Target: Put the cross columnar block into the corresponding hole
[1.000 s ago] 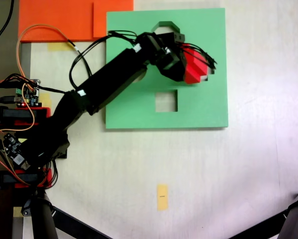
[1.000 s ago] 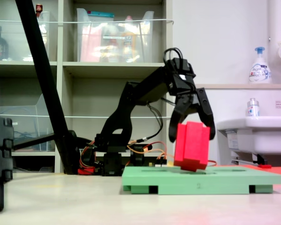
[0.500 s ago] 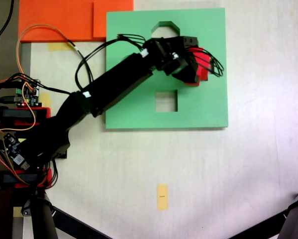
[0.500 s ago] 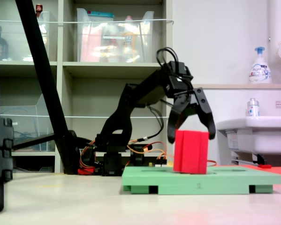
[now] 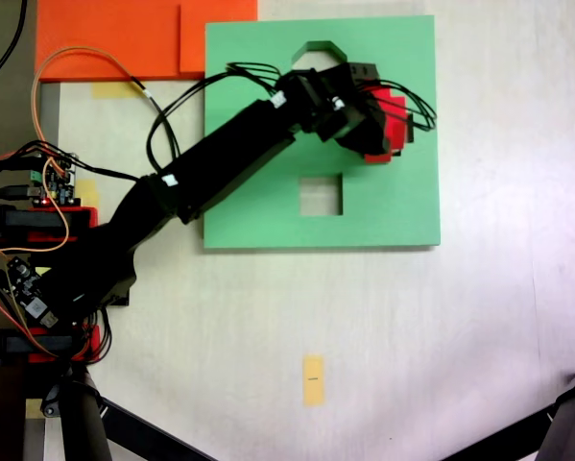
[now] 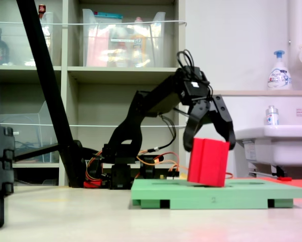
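The red cross columnar block [image 6: 207, 162] stands on the green foam board [image 6: 241, 194], leaning a little toward the second exterior view's right. My gripper [image 6: 209, 147] hangs over it, open, with one finger [image 6: 190, 136] on each side of the block's top; whether they touch it is unclear. From above, the block [image 5: 395, 108] shows only as a red patch beside the gripper [image 5: 381, 123] in the board's [image 5: 402, 206] right half. The corresponding hole is hidden under block and gripper. An octagonal cutout [image 5: 316, 50] and a square cutout [image 5: 321, 195] are visible.
Orange foam sheets [image 5: 124, 38] lie beyond the board's top-left corner. Circuit boards and loose wires [image 5: 37, 182] sit by the arm's base. A yellow tape strip [image 5: 313, 379] marks the tabletop. Shelving [image 6: 90, 75] and a sink [image 6: 272, 143] stand behind.
The block went from tilted and raised to standing on the board, and now leans slightly rightward in the second exterior view. The gripper shifted right with it.
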`<act>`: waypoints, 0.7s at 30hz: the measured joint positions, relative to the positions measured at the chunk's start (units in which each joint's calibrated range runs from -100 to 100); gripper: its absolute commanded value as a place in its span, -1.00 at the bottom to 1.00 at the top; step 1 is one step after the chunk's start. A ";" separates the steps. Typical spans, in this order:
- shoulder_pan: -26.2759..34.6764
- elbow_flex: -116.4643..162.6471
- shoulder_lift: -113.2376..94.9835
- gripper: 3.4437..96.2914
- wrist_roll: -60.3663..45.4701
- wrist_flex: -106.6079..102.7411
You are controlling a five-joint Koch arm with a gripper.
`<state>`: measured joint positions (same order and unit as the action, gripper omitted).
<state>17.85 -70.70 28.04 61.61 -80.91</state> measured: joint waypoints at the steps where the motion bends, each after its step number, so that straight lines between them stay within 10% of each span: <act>1: 0.00 0.00 0.00 -0.29 -0.10 0.10; 21: 0.00 0.00 -8.34 -0.29 -0.34 2.45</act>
<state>17.85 -70.70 19.70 61.27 -78.46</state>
